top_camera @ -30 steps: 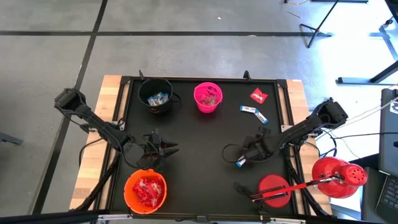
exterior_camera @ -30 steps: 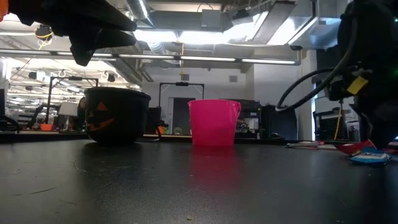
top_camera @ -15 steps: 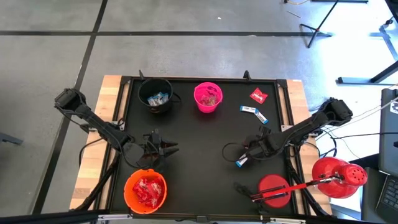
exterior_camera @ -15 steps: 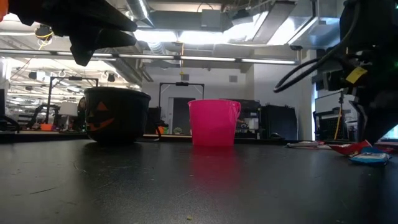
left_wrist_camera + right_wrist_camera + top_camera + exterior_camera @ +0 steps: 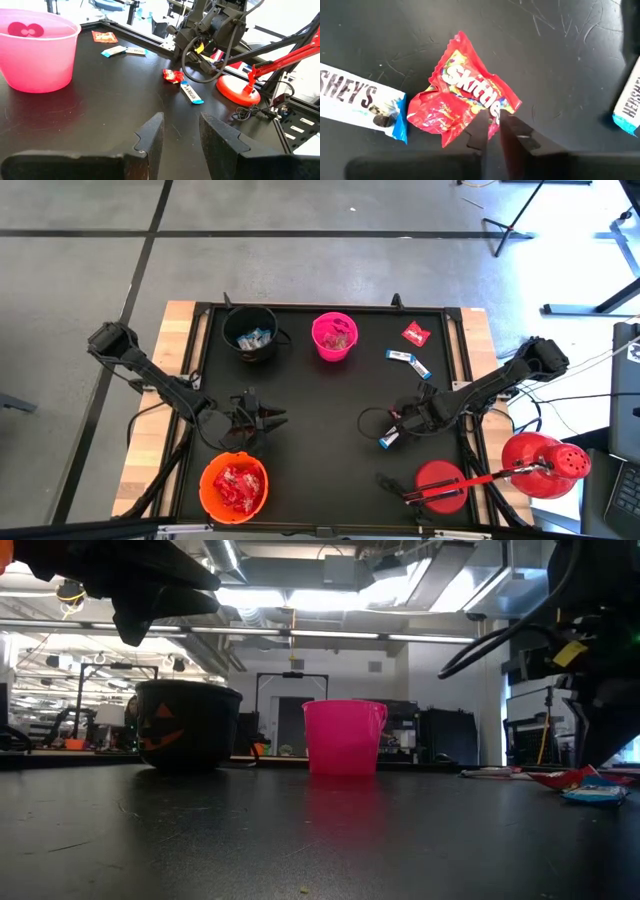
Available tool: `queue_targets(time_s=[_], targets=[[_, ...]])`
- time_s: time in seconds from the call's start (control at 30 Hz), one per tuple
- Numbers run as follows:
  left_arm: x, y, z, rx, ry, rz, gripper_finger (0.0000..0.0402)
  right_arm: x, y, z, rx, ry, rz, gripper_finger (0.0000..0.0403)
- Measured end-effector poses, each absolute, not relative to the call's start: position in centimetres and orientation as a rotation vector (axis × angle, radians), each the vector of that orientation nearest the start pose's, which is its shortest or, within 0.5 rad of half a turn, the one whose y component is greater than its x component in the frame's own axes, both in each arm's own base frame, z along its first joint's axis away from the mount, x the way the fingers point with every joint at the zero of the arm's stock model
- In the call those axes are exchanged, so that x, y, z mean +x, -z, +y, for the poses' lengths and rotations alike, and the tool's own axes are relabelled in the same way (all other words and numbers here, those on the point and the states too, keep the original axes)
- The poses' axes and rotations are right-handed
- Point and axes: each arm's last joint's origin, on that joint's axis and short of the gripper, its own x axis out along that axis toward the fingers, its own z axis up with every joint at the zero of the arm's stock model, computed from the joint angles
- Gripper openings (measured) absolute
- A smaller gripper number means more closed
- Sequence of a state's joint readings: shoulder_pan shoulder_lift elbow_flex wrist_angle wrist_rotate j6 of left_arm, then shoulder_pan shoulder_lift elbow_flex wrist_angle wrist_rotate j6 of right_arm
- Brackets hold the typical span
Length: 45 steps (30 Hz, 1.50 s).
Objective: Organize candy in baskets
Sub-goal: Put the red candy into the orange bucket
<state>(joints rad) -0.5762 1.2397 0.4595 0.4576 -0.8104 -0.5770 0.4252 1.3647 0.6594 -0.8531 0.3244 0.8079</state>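
Observation:
A red candy packet (image 5: 465,90) lies by a blue-and-white bar (image 5: 360,100), right of the table's middle; my right gripper (image 5: 394,430) is shut above the packet. Another bar (image 5: 627,105) lies close by. A red packet (image 5: 416,333) and two bars (image 5: 407,360) lie at the far right. The black basket (image 5: 250,332) and the pink basket (image 5: 334,336) stand at the far side, and the orange basket (image 5: 234,485), which holds red candy, at the near left. My left gripper (image 5: 180,135) hovers open and empty above the orange basket's far side. My right gripper holds nothing between its two closed fingertips, near the red packet's edge (image 5: 492,111). The fingers come steeply from above, pointing down. The rest of the packet is crumpled beyond the fingers, on the table.
A red domed object with holes (image 5: 545,465) and a red disc (image 5: 440,485) with a red rod across it stand at the near right corner. The black mat (image 5: 320,410) is bare between the two arms.
My right arm has tipped a little over the red packet, and its cable loop has swung upward in the low view. The packet and the bar beside it lie where they were.

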Motion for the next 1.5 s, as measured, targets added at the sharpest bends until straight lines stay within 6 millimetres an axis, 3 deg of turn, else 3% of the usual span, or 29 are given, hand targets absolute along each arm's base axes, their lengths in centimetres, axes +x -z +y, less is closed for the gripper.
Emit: queue_targets(time_s=[0.2, 0.37, 0.6, 0.8, 0.9, 1.13, 1.5], targets=[[20.7, -19.6, -11.0, -0.364, -0.295, 0.174, 0.0115, 18.0, -15.7, 7.0, 0.093, 0.491, 1.3, 0.0132], [20.7, -19.6, -11.0, -0.364, -0.295, 0.173, 0.0115, 17.4, -17.8, 6.5, 0.093, 0.506, 1.148, 0.018], [20.7, -19.6, -11.0, -0.364, -0.295, 0.173, 0.0115, 15.9, -20.9, 5.8, 0.157, 0.42, 0.991, 0.0183], [20.7, -19.6, -11.0, -0.37, -0.295, 0.173, 0.0115, 15.4, -21.7, 5.6, 0.186, 0.387, 0.951, 0.0164], [20.7, -19.6, -11.0, -0.372, -0.295, 0.173, 0.0115, 15.3, -20.8, 5.6, 0.19, 0.373, 0.951, 0.0159], [20.7, -19.5, -11.0, -0.373, -0.284, 0.178, 0.0115, 13.9, -16.6, 5.3, 0.293, 0.319, 1.003, 0.0158], [21.0, -19.5, -10.5, -0.366, -0.309, 0.174, 0.0115, 12.5, -13.4, 4.8, 0.432, 0.325, 1.005, 0.0158]])
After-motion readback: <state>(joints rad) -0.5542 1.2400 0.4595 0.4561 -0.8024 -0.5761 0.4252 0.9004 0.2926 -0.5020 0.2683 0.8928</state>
